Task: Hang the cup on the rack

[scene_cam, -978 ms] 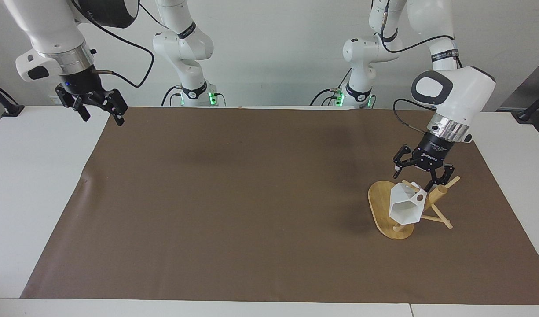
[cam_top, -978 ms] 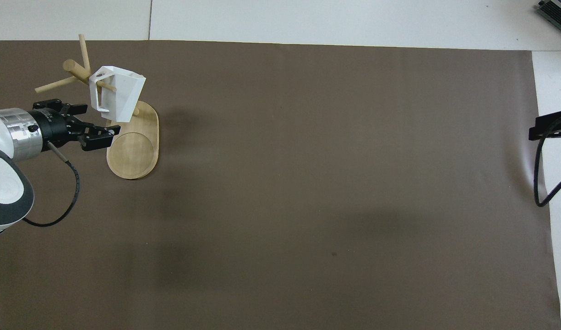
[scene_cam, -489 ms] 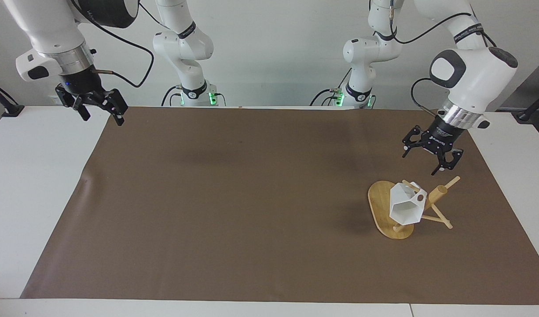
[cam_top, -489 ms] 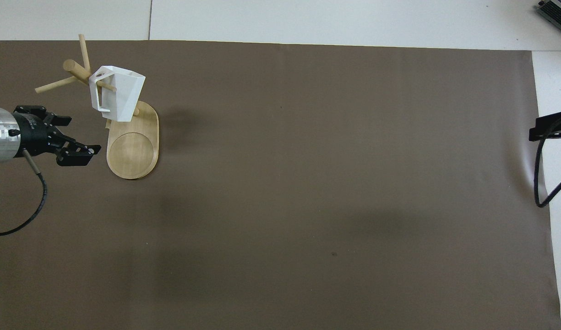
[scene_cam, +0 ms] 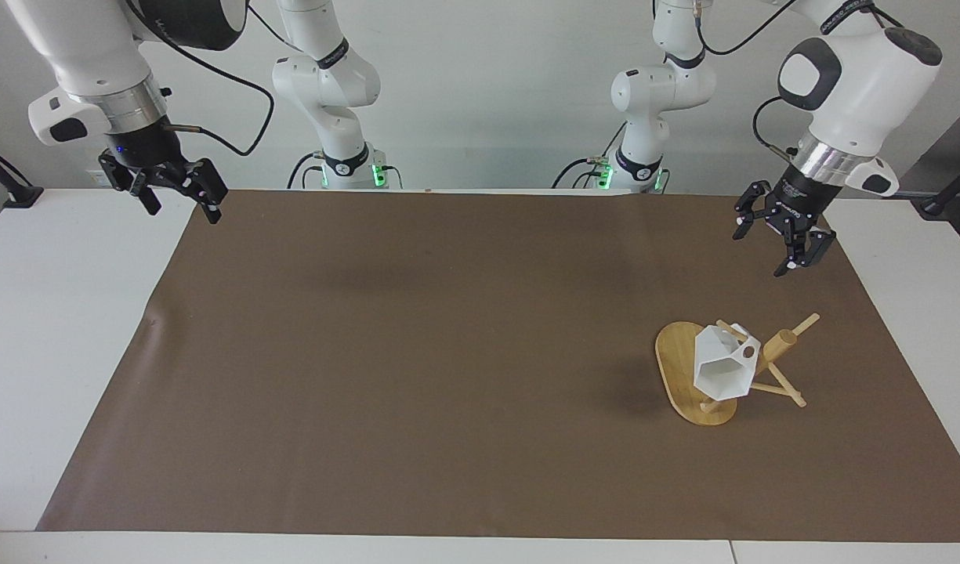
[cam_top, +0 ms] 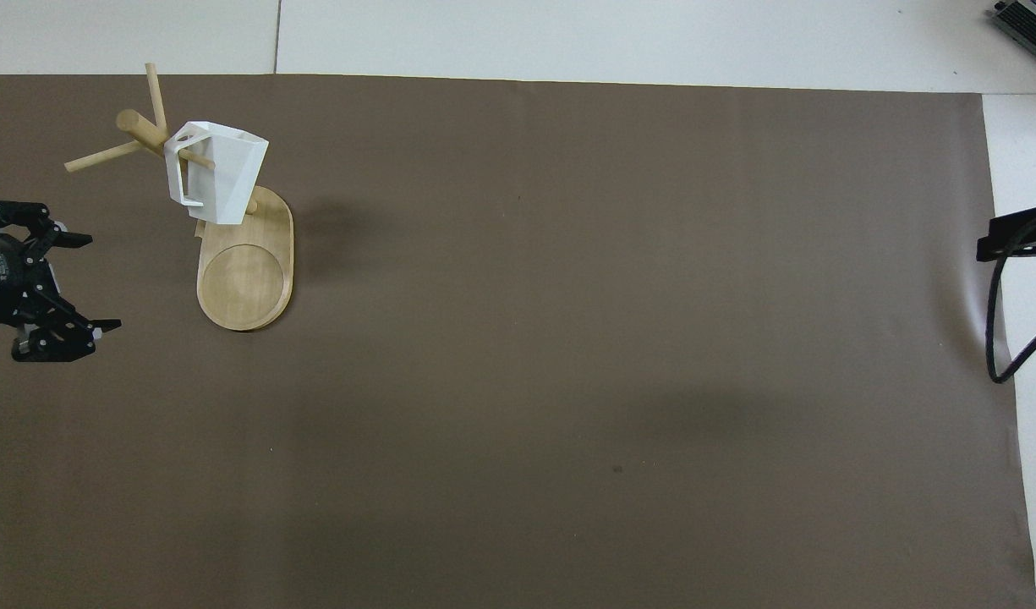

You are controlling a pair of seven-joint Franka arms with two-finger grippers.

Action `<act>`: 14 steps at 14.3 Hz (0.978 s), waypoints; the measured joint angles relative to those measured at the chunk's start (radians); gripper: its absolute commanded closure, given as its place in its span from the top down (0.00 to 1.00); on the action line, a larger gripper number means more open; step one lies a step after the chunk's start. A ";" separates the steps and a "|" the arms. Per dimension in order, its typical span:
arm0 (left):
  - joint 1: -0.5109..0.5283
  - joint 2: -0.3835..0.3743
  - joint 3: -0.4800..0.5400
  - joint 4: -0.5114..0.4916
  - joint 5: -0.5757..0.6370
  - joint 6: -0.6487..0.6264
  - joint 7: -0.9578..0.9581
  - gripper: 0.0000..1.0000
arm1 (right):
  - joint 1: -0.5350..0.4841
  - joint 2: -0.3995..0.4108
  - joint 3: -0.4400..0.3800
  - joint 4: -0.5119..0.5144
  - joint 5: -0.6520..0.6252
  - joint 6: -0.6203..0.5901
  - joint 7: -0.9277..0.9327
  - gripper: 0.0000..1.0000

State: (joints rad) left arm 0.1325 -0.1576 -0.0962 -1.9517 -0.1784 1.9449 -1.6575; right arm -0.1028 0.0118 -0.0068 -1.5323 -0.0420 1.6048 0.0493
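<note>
While the cup (scene_cam: 720, 368) is hanging by its handle on one of the thin pegs of the rack (scene_cam: 683, 374), nothing is touching either of them. The white faceted cup is tilting on its peg, its polygonal mouth facing away from the robots and slightly downward, and its body is hanging over the flat oval base. In the overhead view the cup (cam_top: 216, 172) is covering the part of the rack (cam_top: 245, 279) where the post meets the base, so how close the cup's lower edge is coming to the base is hard to say from there. The rack is standing on the brown mat (scene_cam: 417, 352) toward the left arm's end of the table, its thick post leaning and its other pegs sticking out bare.

The left gripper (scene_cam: 771, 244) is hovering in the air over the mat (well clear of the rack and above it), with its jaws standing wide apart and holding nothing. In the overhead view only the left gripper's (cam_top: 76, 283) black fingers and part of its body are showing at the edge of the picture, again spread open.

The right gripper (scene_cam: 180, 210) is waiting over the corner of the mat at the right arm's end of the table, close to the white tabletop (scene_cam: 64, 313). Its jaws are likewise apart and empty.
</note>
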 measured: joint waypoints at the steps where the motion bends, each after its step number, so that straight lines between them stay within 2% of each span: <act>1: 0.012 0.000 0.003 0.024 0.000 -0.029 0.091 1.00 | 0.000 0.000 0.000 -0.001 0.000 -0.001 0.000 1.00; 8: 0.036 0.001 0.013 0.118 0.077 -0.139 0.818 1.00 | 0.000 -0.004 0.001 -0.003 0.000 -0.049 0.000 1.00; 14: 0.036 0.002 0.013 0.167 0.124 -0.158 1.325 1.00 | 0.000 -0.005 0.001 -0.003 0.000 -0.051 0.000 1.00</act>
State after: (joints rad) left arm 0.1686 -0.1558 -0.0836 -1.7845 -0.0540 1.7868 -0.3325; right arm -0.1028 0.0072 -0.0062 -1.5353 -0.0419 1.5541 0.0493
